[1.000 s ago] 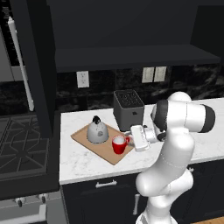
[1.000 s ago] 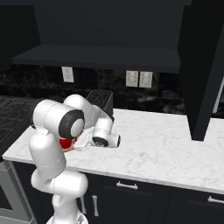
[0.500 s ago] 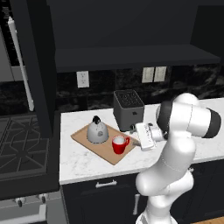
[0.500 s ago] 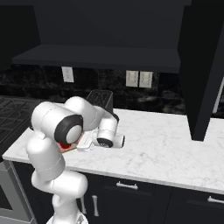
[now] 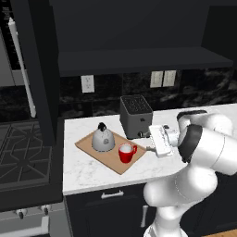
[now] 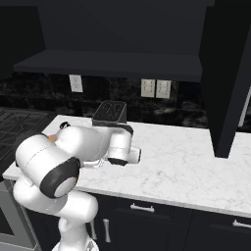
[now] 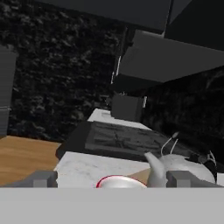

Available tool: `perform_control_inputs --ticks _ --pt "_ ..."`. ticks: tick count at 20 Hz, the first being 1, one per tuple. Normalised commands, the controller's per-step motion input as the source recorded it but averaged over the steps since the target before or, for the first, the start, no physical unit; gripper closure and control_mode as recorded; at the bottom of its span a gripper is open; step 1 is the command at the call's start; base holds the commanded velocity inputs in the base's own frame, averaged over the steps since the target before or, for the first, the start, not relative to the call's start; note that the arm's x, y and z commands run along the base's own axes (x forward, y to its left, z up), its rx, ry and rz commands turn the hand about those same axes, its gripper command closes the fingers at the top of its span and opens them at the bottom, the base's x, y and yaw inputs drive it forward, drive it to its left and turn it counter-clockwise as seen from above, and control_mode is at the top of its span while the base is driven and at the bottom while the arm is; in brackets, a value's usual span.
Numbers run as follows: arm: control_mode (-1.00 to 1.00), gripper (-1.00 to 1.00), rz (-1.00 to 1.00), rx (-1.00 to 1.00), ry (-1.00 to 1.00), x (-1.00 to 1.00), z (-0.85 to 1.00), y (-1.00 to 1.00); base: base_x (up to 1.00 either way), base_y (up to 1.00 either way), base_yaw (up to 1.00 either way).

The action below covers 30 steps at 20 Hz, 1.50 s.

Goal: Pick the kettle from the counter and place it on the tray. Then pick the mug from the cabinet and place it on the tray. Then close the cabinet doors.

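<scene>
The silver-grey kettle (image 5: 102,138) and the red mug (image 5: 125,152) both stand on the wooden tray (image 5: 88,143), which lies on the white marble counter (image 5: 83,172). My gripper (image 5: 149,141) hovers just right of the mug, pointing at it, open and holding nothing. In the hand view the gripper (image 7: 113,179) has its fingertips (image 7: 43,178) far apart, the mug's rim (image 7: 120,181) low between them and the kettle (image 7: 181,164) to the right. The cabinet's left door (image 5: 41,69) and right door (image 6: 228,73) stand open, and its shelf (image 5: 139,60) is bare.
A black toaster (image 5: 135,115) stands behind the tray, close to my hand. The stove top (image 5: 23,152) lies left of the counter. In the right base view my arm covers the tray, and the counter (image 6: 186,157) stretches to the right.
My hand has drawn back to the right, away from the mug, and the upper arm has swung right. Mug and kettle have stayed put on the tray.
</scene>
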Motion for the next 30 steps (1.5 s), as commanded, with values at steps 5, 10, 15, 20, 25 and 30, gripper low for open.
perform_control_inputs --ticks 5,10,15,20,25,30 --pt "-1.00 -1.00 -0.15 -0.03 0.03 -0.40 0.65 0.01 0.00 0.00 0.00" --pt "-1.00 -1.00 -0.10 -0.08 0.07 -0.22 0.61 0.07 0.00 0.00 0.00" --pt "-1.00 -1.00 0.00 -0.08 0.00 -0.27 0.55 0.13 0.00 0.00 0.00" --pt "-1.00 -1.00 0.00 -0.13 0.00 -0.32 0.47 0.11 0.00 0.00 0.00" --pt "-1.00 -1.00 0.00 -0.14 0.00 -0.29 0.39 0.12 0.00 0.00 0.00" --pt "-1.00 -1.00 0.00 -0.10 -0.10 -0.32 0.39 0.14 0.00 0.00 0.00"
